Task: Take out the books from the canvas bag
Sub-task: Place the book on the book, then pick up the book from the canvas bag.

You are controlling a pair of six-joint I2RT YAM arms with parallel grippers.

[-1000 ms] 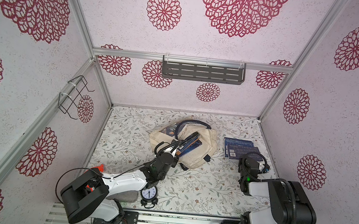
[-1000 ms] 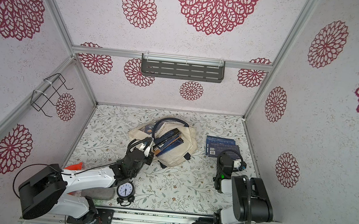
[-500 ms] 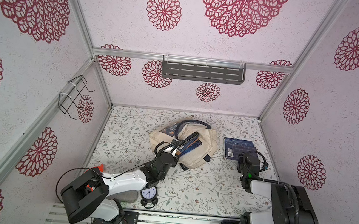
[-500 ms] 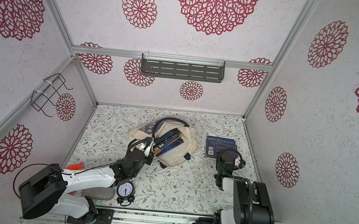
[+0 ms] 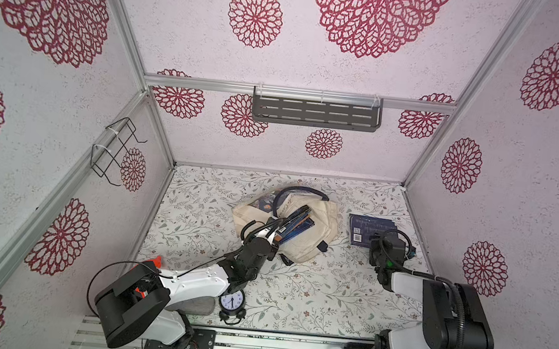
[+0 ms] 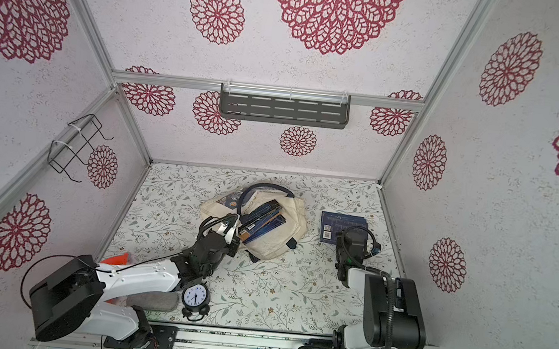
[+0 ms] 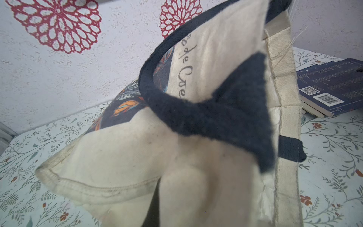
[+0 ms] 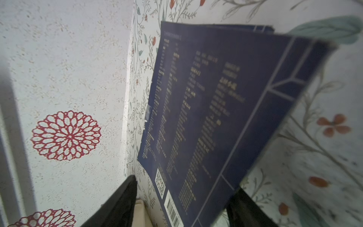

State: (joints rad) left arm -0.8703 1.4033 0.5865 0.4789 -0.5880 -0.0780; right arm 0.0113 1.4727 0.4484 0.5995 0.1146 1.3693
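Note:
The cream canvas bag lies slumped mid-table, its navy handle arching over the mouth. Several navy books stick out of the opening. My left gripper is shut on the bag's near rim; in the left wrist view the cloth covers the fingers. To the right, a stack of navy books lies on the table. My right gripper stands open at the stack's near edge, and the top book lies between the spread fingers.
A black alarm clock stands by the left arm near the front edge, with a grey roll and an orange piece beside it. A wire rack hangs on the left wall, a grey shelf on the back wall.
My right gripper has opened and let go of the navy book, which now rests on the stack at the right. The left gripper has kept its hold on the bag.

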